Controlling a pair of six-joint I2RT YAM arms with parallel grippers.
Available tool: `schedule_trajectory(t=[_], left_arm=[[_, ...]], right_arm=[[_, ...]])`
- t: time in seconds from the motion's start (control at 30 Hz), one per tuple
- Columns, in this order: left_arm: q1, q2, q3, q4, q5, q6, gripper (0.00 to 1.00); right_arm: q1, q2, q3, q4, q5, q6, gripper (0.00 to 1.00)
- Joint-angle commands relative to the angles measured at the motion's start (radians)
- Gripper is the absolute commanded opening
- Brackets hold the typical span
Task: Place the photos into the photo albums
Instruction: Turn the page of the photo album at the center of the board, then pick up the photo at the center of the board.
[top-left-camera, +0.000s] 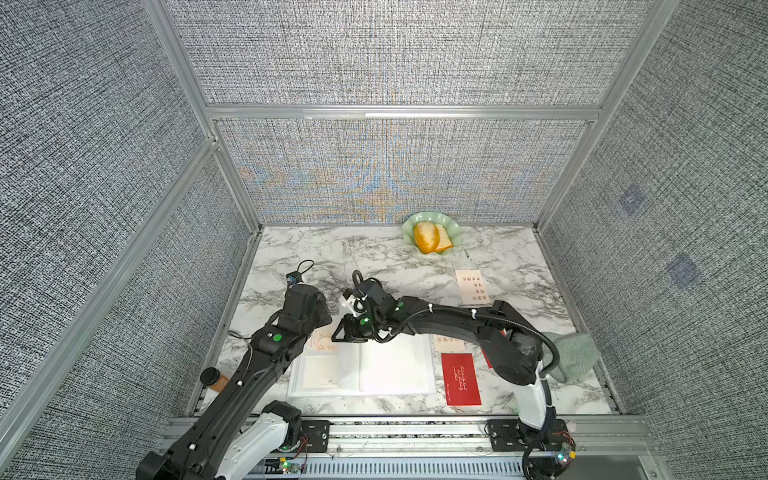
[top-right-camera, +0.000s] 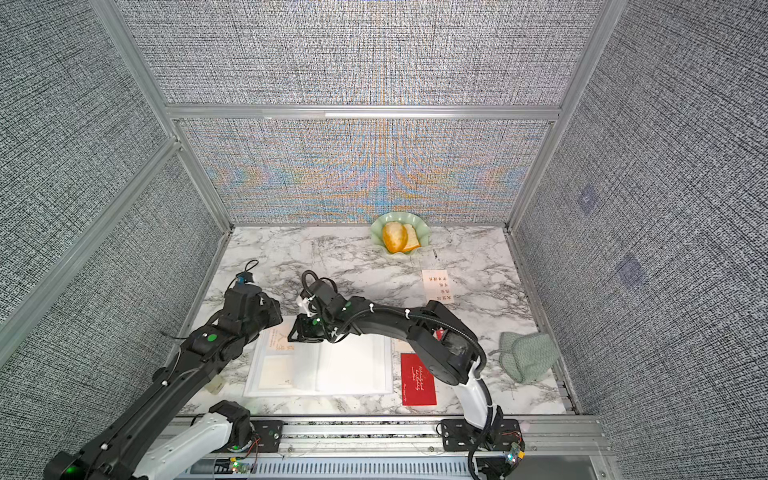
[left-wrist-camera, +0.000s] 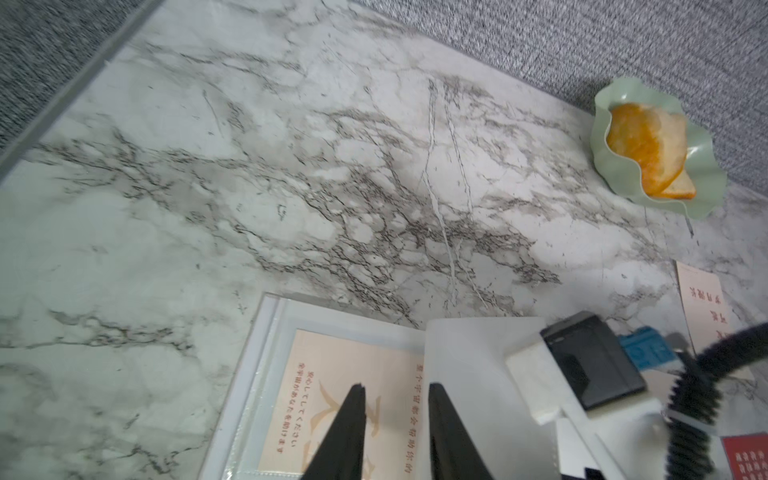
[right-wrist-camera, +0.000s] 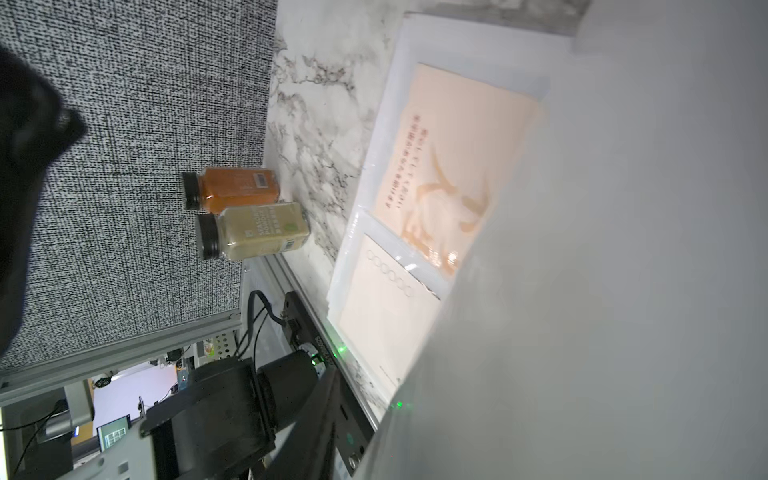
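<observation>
Two cream cards lie on the open album's left page, near the counter's front. The left gripper hovers spread over the farther card; the right gripper is partly open. A red card lies beside the album.
</observation>
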Motion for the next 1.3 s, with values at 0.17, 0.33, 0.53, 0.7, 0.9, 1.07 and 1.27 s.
schedule_trajectory(t=[0.17, 0.33, 0.53, 0.7, 0.9, 1.07, 1.27], left_arm=[[0.061, -0.040, 0.068, -0.040, -0.101, 0.061, 0.30], [0.076, -0.027, 0.078, -0.023, -0.072, 0.055, 0.31], [0.076, 0.026, 0.056, 0.064, 0.058, 0.050, 0.32], [0.074, 0.078, 0.020, 0.192, 0.260, 0.056, 0.32], [0.015, 0.220, 0.049, 0.243, 0.358, 0.019, 0.32], [-0.104, 0.334, 0.084, 0.299, 0.365, 0.020, 0.32], [-0.236, 0.492, 0.135, 0.400, 0.398, 0.002, 0.35]], right_arm=[[0.056, 0.140, 0.292, -0.132, -0.078, -0.045, 0.32], [0.053, 0.131, 0.331, -0.193, -0.053, -0.084, 0.33], [-0.001, -0.009, 0.136, -0.171, 0.017, -0.092, 0.33], [-0.079, -0.177, -0.102, -0.162, 0.098, -0.106, 0.33], [-0.204, -0.376, -0.349, -0.180, 0.171, -0.125, 0.33], [-0.311, -0.533, -0.484, -0.245, 0.229, -0.156, 0.33], [-0.446, -0.694, -0.594, -0.361, 0.305, -0.210, 0.39]])
